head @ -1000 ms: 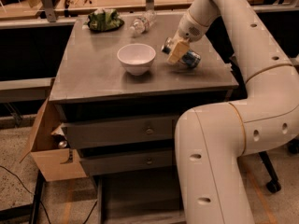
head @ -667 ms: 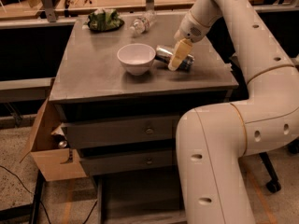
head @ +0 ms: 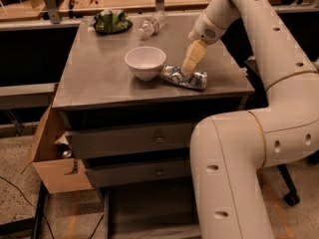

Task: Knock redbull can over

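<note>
The redbull can (head: 184, 77) lies on its side on the grey table (head: 99, 78), just right of the white bowl (head: 145, 62), its silver top toward the bowl. My gripper (head: 189, 66) reaches down from the upper right, its cream fingers resting on or just above the middle of the can. The can is not held.
A clear plastic water bottle (head: 151, 26) lies at the back of the table, next to a green bag (head: 111, 21). The can is near the table's front right edge. An open cardboard box (head: 52, 158) sits on the floor to the left of the drawers.
The can has tipped from leaning to lying flat on the table. The gripper has barely moved.
</note>
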